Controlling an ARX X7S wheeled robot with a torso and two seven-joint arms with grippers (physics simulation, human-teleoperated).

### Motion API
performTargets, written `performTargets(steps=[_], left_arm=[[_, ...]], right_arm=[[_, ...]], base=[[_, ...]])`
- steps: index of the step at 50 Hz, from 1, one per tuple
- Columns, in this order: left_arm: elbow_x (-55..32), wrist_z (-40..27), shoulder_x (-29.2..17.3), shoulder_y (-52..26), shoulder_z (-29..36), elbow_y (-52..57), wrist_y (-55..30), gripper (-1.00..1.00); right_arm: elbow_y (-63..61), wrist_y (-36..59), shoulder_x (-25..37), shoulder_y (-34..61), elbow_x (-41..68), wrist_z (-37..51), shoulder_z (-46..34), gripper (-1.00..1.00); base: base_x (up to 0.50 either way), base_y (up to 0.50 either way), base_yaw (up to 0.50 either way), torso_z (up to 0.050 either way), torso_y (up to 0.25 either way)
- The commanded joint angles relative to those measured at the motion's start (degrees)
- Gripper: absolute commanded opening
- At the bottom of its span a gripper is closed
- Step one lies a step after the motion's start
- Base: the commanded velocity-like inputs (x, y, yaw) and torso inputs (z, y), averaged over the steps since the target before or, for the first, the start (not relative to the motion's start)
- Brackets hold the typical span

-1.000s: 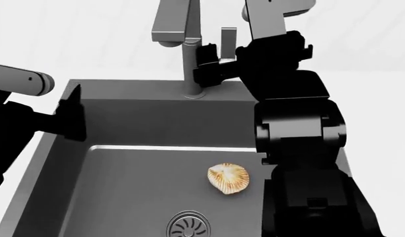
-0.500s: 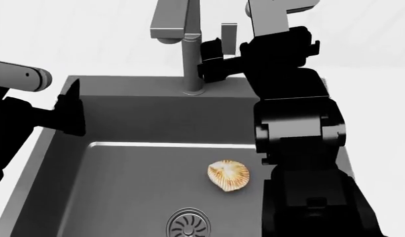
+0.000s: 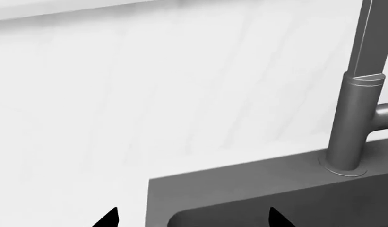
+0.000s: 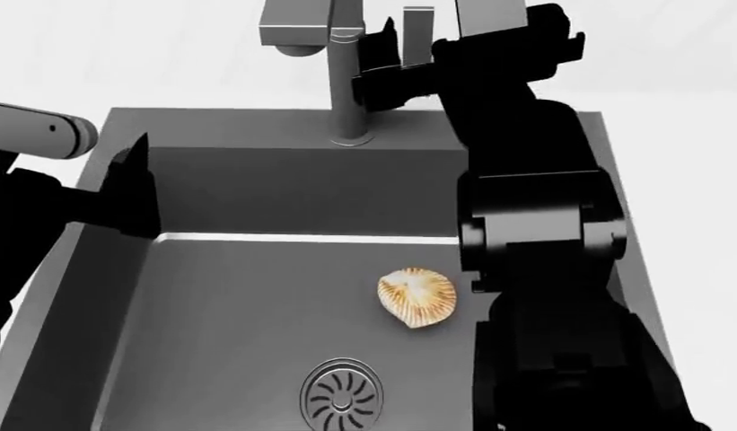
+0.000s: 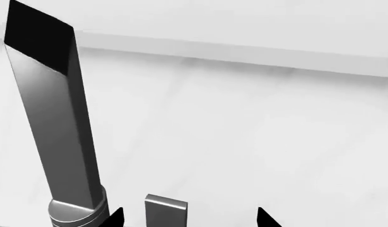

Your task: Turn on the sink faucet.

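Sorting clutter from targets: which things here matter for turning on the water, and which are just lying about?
For the job: sink faucet, its lever handle, right claw, sink.
Lying about: shell, drain, left claw.

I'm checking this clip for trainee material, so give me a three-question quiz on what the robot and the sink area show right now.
1. True or false: the black right gripper is beside the matte grey metal faucet's flat upright lever handle.
2. What lies in the large rectangular dark grey sink basin near its round slotted metal drain?
A. a sponge
B. a tan ribbed seashell
C. a cup
3. Fill in: the black left gripper hangs over the basin's ____ side, away from the faucet post.

Key
1. True; the right wrist view shows the lever between its open fingertips.
2. B, the seashell.
3. left.
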Motion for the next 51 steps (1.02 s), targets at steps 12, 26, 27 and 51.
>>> performTargets(steps=[12, 26, 27, 51], left_arm=[[-0.4, -0.5, -0.1, 0.7, -0.2, -0.4, 0.0, 1.00], [0.0, -1.1, 0.5, 0.4, 0.5, -0.9, 0.1, 1.00], [0.0, -1.2, 0.6, 0.4, 0.6, -1.1, 0.1, 1.00], [-0.4, -1.6, 0.2, 0.7, 0.6, -0.3, 0.0, 1.00]], right_arm=[[0.0, 0.5, 0.3, 0.3, -1.0, 6.3, 1.4, 1.00], [0.0, 1.3, 0.8, 0.2, -1.7, 7.9, 2.1, 1.00], [0.0, 1.2, 0.9, 0.2, -1.7, 8.0, 2.1, 1.00], [0.0, 2.7, 2.2, -0.8, -1.6, 10.4, 2.8, 1.00]], base=[[0.00, 0.00, 0.00, 0.000, 0.000], [0.00, 0.00, 0.00, 0.000, 0.000], [0.00, 0.00, 0.00, 0.000, 0.000], [0.00, 0.00, 0.00, 0.000, 0.000]])
